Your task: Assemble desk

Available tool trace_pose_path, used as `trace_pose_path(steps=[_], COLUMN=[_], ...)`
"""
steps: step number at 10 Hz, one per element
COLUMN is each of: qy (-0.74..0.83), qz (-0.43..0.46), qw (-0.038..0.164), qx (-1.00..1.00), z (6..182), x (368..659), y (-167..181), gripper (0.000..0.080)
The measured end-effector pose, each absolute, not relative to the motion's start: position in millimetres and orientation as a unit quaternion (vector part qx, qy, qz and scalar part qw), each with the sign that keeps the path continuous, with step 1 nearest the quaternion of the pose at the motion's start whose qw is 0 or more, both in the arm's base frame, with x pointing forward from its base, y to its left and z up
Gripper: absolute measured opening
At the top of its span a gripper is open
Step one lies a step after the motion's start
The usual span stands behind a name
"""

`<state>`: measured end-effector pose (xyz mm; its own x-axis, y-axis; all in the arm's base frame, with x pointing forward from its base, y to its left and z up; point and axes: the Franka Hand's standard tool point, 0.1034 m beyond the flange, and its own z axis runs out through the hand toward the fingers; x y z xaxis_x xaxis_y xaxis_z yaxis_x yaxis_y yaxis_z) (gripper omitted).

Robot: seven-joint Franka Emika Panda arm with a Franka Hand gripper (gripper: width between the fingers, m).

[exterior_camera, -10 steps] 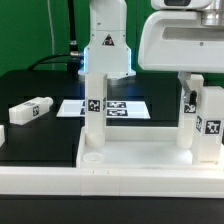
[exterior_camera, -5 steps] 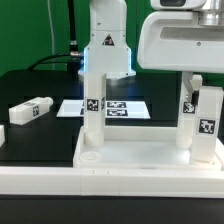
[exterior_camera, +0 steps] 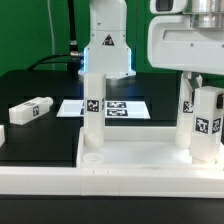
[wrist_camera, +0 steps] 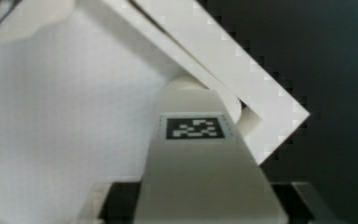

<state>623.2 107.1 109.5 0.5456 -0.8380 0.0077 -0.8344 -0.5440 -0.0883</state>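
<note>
The gripper [exterior_camera: 207,84] is pinched on a white leg [exterior_camera: 208,125], gripping it near the top. The leg stands upright with its long axis vertical, at the corner of the desk [exterior_camera: 140,158] on the exterior view's right. Whether its foot is seated there cannot be told.

Only the wrist view shows the dark fingers [wrist_camera: 126,203] pressed against both sides of the leg, with the leg's tag facing the camera.

Only the exterior view shows all the other legs. A second leg [exterior_camera: 186,115] stands just behind the first, a third leg [exterior_camera: 93,115] stands upright at the opposite corner, and a fourth leg [exterior_camera: 28,110] lies on its side well off to the exterior view's left.
</note>
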Motion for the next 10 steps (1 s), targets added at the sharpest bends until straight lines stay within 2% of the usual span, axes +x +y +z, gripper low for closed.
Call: trace_pose_path(steps=[5,7,8,9,10], qy=[0.667,0.667,0.651,0.628,0.577], qz=[-0.001,-0.002,-0.003,-0.005,-0.007], qw=[0.042,0.042,0.042,0.042,0.032], qx=[-0.744,-0.744,-0.758,-0.777,-0.816], z=[111.0,110.8,110.8,110.9,111.9], x=[622.8,622.8,622.8,623.1,622.4], y=[111.4,111.7,111.5,111.3,111.8], gripper=[0.0291,0.0291,0.0370,0.0520,0.0520])
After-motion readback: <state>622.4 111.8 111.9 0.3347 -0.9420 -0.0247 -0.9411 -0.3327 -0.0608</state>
